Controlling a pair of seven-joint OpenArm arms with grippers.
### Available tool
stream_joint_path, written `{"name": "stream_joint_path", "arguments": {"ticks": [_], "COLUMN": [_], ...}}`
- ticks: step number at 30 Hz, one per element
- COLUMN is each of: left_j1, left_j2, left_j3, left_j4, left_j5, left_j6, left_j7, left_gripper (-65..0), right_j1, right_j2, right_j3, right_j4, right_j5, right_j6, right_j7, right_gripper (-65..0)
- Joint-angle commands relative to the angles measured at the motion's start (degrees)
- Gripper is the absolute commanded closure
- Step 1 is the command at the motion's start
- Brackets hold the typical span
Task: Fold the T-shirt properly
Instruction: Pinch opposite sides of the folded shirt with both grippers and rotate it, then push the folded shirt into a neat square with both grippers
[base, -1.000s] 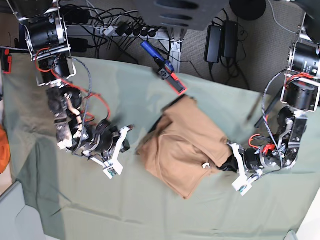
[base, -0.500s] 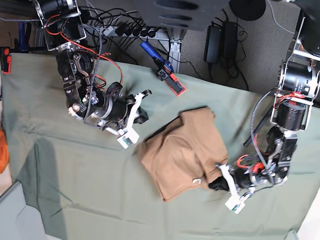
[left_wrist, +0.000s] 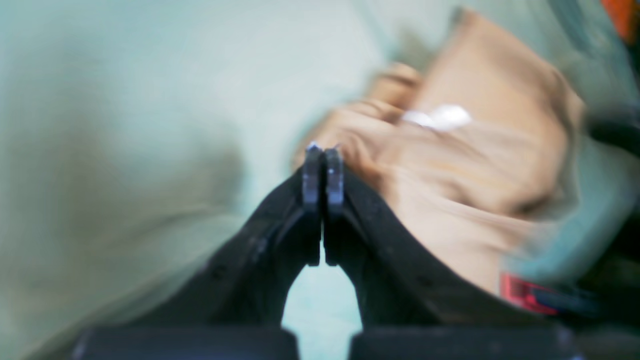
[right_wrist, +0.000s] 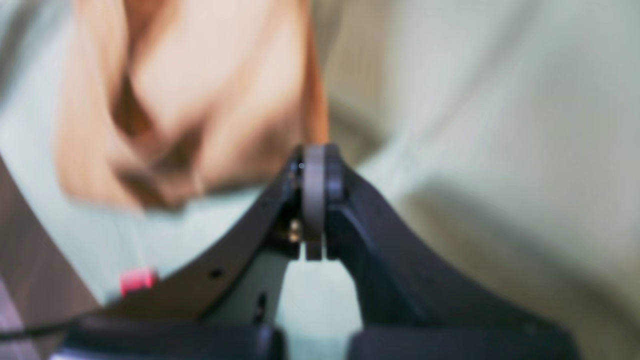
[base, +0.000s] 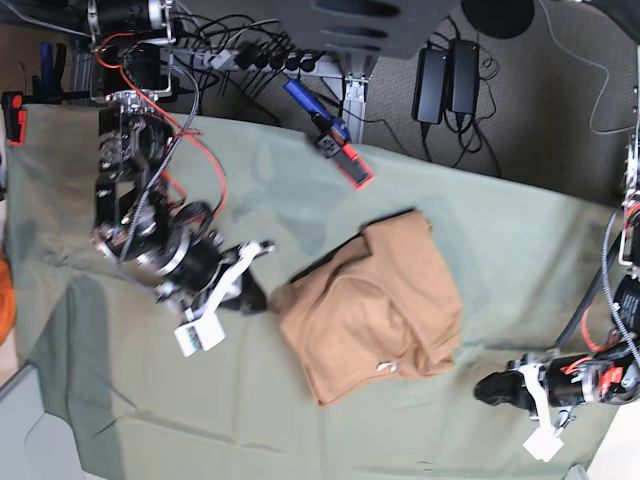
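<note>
Green cloth (base: 300, 200) drapes the whole table, cables and power bricks (base: 445, 80) behind it, and the T-shirt (base: 375, 305) sits bunched mid-table — tan, loosely doubled over. Right gripper (base: 235, 275) is pinched closed and empty just beside its edge; left gripper (base: 515, 390) likewise closed on nothing, well apart. The risk — a careless grab could snag the sheet too and drag the fold crooked.

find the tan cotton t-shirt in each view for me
Base view: the plain tan cotton T-shirt lies bunched at centre, on the sage-green cloth sheet.
Left wrist view: blurred, upper right, beyond the shut left pincer.
Right wrist view: blurred, upper left, beyond the shut right pincer.
Shared landmark: the green sheet under it.
</note>
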Motion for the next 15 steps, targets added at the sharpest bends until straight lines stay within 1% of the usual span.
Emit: {"name": "stream_joint_path", "arguments": {"ticks": [1, 2, 3, 5, 7, 9, 11, 15], "left_j1": [-0.1, 1.2, 2.7, 5.5, 7.8, 9.6, 10.7, 11.5], "left_j2": [-0.4, -0.4, -0.2, 1.0, 3.0, 5.1, 6.5, 7.0], "left_j3": [-0.3, -0.3, -0.3, -0.3, -0.3, -0.3, -0.3, -0.3], "left_j4": [2.8, 4.9, 7.1, 10.6, 11.8, 11.5, 11.0, 9.7], "left_j5": [-3.7, -5.7, -6.4, -5.9, -4.8, -1.6, 3.3, 13.7], "left_j6": [-0.5, -0.5, -0.5, -0.5, -0.5, -0.5, -0.5, -0.5], "left_j7": [0.7, 1.3, 1.2, 1.2, 1.0, -0.7, -4.1, -10.7], "left_gripper": [0.0, 0.0, 0.0, 0.0, 0.0, 0.0, 0.0, 0.0], "right_j1": [2.8, 4.4, 5.9, 8.7, 11.1, 13.4, 15.5, 18.8], "right_j2": [-0.7, -1.6, -2.6, -4.6, -6.6, -8.3, -9.6, -10.6], "right_j3": [0.8, 0.8, 0.8, 0.4, 0.0, -0.4, -1.1, -4.7], "right_j4": [0.7, 0.0, -1.0, -3.9, -7.5, -11.3, -15.1, -23.1], "right_j5": [0.8, 0.5, 0.2, 0.1, -0.5, -1.9, -3.1, -6.8], "right_j6": [4.9, 4.9, 4.9, 4.9, 5.0, 5.0, 5.0, 5.3], "right_j7": [1.8, 2.1, 2.3, 2.9, 3.9, 4.8, 5.3, 7.7], "right_gripper": [0.0, 0.0, 0.0, 0.0, 0.0, 0.0, 0.0, 0.0]}}
